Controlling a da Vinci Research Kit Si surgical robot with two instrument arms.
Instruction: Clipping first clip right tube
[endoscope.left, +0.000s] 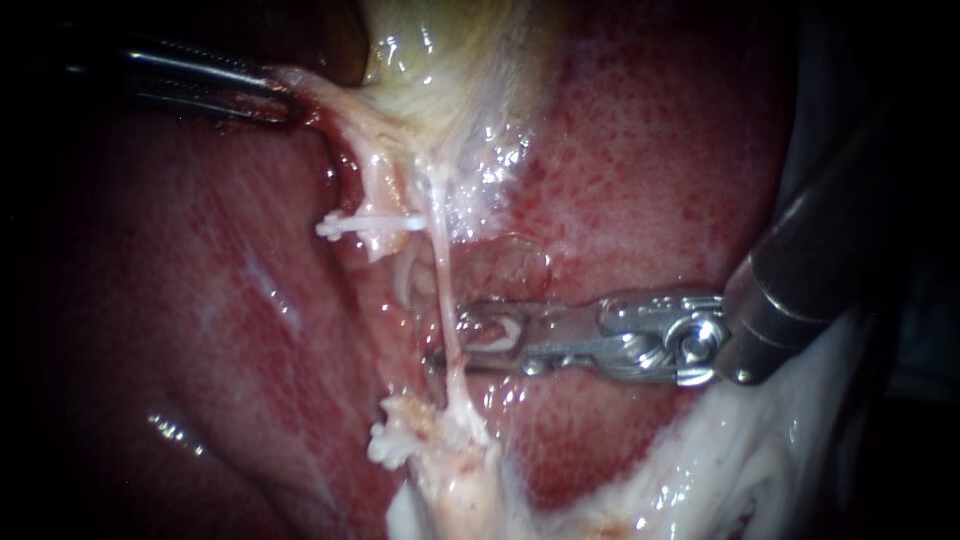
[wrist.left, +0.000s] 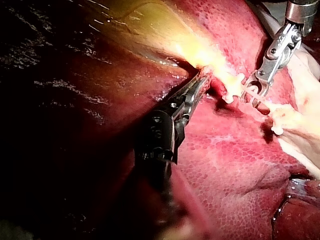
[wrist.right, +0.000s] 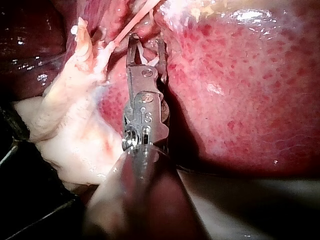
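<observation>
The right tube (endoscope.left: 440, 250), a thin, pale, wet strand at centre frame, looks soft, slippery and easily torn, so it is best taken mid-span. The right instrument (endoscope.left: 456, 338) straddles it there with its jaws apart, not gripping. At upper left, the left instrument (endoscope.left: 283, 99) clamps the gallbladder (endoscope.left: 440, 60).

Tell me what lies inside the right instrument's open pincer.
The thin pale tube crosses the gap at the right instrument's tip, clearest in the endoscope view.
</observation>
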